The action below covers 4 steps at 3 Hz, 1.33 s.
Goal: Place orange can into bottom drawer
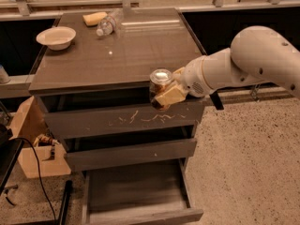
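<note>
I've got orange can (161,86) clenched in gripper (167,95) jaws, top up so it won't slip | out past tabletop (117,55) edge, above open bottom drawer (145,217) | next I think: go down w/ it

Orange can (161,84), silver top up, held by gripper (165,92) above open bottom drawer (136,193).

No legible text, brand, number or sign anywhere. On the orange can (161,77), only a brown-orange and white pattern, no readable lettering. Held pinched in the gripper (166,92), just past the front edge of the cabinet top (117,55), toward its right half.
</note>
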Motion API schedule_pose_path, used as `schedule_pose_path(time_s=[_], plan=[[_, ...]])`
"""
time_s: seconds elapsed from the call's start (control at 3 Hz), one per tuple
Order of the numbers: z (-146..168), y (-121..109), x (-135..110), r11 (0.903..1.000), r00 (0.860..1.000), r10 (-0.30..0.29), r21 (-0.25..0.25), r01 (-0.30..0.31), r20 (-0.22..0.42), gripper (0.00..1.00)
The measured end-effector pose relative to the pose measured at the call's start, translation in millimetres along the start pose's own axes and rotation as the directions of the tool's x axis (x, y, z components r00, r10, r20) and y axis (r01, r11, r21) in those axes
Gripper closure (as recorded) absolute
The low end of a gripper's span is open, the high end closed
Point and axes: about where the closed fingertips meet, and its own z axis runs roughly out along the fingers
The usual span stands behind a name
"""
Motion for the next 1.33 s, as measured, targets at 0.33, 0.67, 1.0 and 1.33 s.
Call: schedule_pose_path(time_s=[0.33,0.67,1.0,1.33], plan=[[3.8,9.7,6.5,0.9999,1.0,-0.007,-0.008,0.008,0.008,1.0],[25.6,34.0,38.6,0.9989,1.0,-0.004,-0.047,0.005,0.024,1.0],[43.3,48.8,63.9,0.9972,0.999,0.002,-0.074,0.0,0.035,1.0],[67.0,57.1,93.5,0.9952,0.999,-0.003,-0.098,0.008,0.044,1.0]])
